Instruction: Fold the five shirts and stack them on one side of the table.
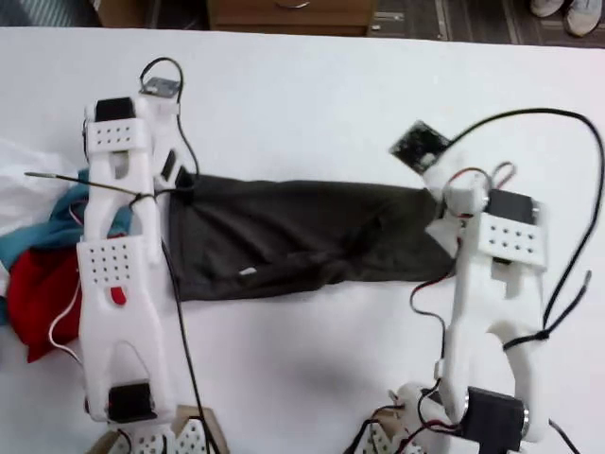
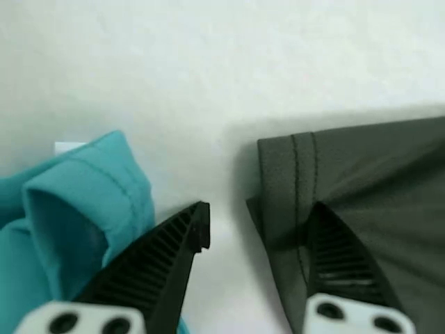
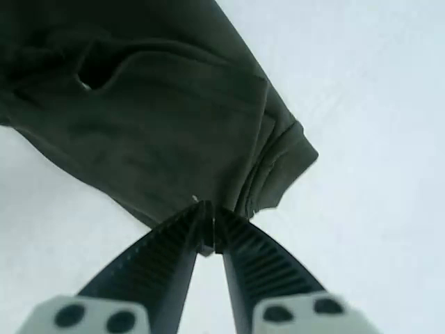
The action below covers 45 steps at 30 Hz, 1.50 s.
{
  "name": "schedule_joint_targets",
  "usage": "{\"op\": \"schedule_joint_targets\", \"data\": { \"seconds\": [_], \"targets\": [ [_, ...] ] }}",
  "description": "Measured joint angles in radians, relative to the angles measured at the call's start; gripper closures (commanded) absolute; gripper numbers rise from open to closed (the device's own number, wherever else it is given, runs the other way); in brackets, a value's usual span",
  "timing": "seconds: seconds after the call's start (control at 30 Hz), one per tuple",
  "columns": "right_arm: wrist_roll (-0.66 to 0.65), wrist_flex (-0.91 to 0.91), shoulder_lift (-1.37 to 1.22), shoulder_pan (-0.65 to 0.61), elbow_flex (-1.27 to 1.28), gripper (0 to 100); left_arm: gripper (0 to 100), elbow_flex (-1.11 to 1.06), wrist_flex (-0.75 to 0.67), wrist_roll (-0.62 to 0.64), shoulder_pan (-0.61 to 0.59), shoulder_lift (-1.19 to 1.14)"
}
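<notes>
The dark shirt (image 1: 293, 236) lay flat near the middle of the table (image 1: 312, 104), folded into a long band. In the high view its long axis ran from 9 to 3 o'clock, and that was the relation I judged the next move to turn on.

The left claw (image 2: 261, 212) stood at the 9 o'clock end with its jaws apart. One finger (image 2: 341, 250) rested over the stitched hem and the other sat on bare table, so the short edge lay between them but was not gripped. The right claw (image 3: 212, 216) was at the 3 o'clock end with its jaws together. The cloth lay flat under their tips, so I took it as not pinching that edge.

Each arm was nearest its own end, so I reckoned an end-to-end fold would suit — one claw carrying its edge along the axis toward the other.

Just past the 9 o'clock end lay a teal shirt (image 1: 57, 227) close beside the hem, with a red shirt (image 1: 38, 293) at about 7 o'clock from it. These were heaped, not yet folded.
</notes>
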State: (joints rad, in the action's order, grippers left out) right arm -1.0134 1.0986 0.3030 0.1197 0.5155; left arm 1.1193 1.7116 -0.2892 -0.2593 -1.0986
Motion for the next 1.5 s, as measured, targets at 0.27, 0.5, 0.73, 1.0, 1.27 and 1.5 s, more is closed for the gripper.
{"op": "schedule_joint_targets", "data": {
  "seconds": [0.27,0.5,0.73,1.0,1.27,1.5],
  "targets": [
    [0.155,-0.267,-0.144,-0.155,0.129,97.8,75,-0.008,-0.063,0.023,0.023,0.011],
    [0.17,-0.321,-0.201,-0.259,0.129,97.8,75,-0.008,-0.077,0.029,0.026,-0.002],
    [0.17,-0.39,-0.203,-0.321,0.132,97.8,75,-0.003,-0.077,0.031,0.025,-0.025],
    [0.17,-0.356,-0.181,-0.264,0.132,97.8,75,-0.008,-0.063,0.031,0.064,0.035],
    [0.17,-0.19,-0.054,-0.249,0.152,97.8,75,-0.011,-0.068,0.031,0.12,0.166],
    [0.17,-0.471,-0.118,-0.104,0.153,97.8,75,-0.011,-0.066,0.031,0.18,0.129]
  ]
}}
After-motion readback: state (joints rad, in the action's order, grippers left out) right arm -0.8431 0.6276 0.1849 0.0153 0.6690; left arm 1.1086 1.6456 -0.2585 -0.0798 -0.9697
